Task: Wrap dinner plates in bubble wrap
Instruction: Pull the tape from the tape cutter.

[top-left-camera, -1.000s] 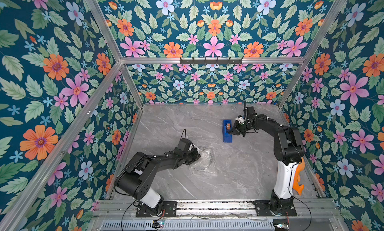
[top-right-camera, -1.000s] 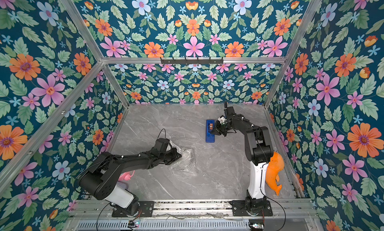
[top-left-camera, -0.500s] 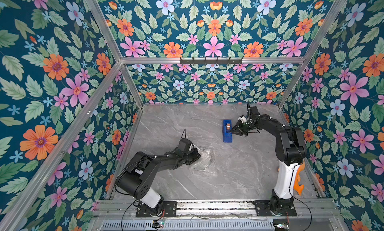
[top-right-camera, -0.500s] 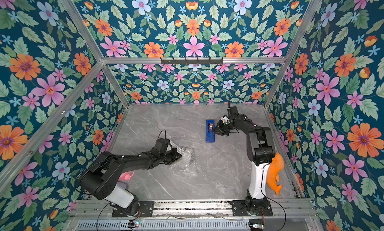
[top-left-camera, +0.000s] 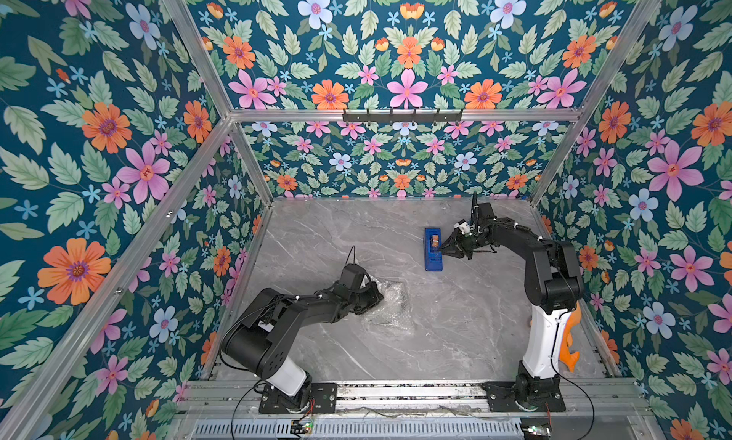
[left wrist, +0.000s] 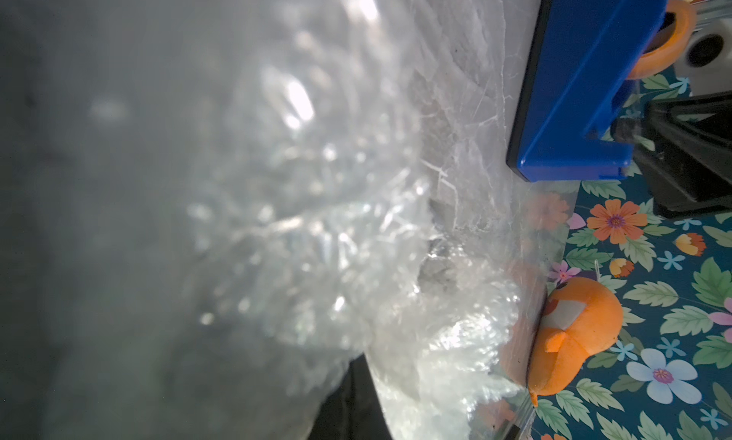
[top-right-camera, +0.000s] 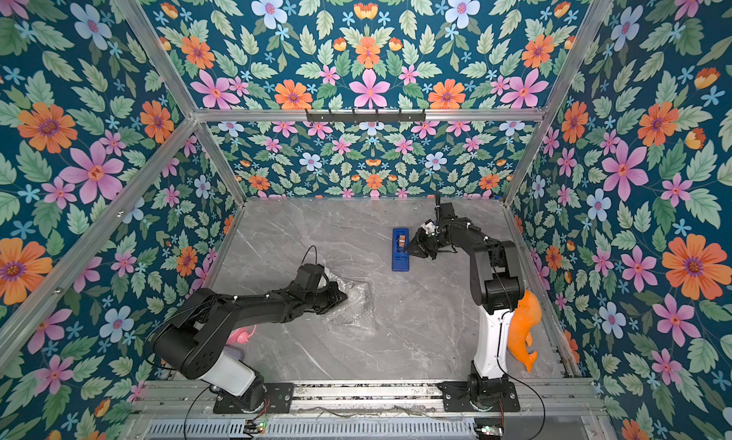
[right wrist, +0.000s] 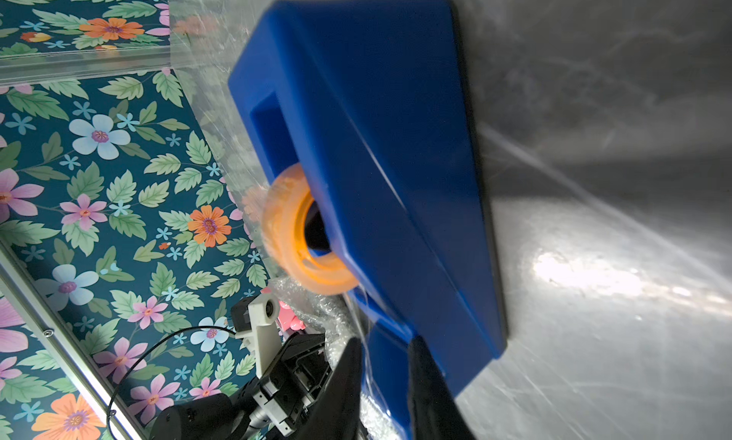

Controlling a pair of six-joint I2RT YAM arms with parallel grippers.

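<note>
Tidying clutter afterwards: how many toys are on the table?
2: an orange whale toy beside the right arm's base; a pink toy, mostly hidden, behind the left arm. Others may be hidden.

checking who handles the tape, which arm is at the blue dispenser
The right gripper: its jaws stand apart at the blue tape dispenser. The left gripper is down on the bubble wrap instead.

A blue tape dispenser (top-left-camera: 433, 255) (orange roll (right wrist: 282, 220) inside) lay on the tabletop (top-left-camera: 455, 331); an orange whale toy (top-right-camera: 527, 323) sat at its right edge.
</note>
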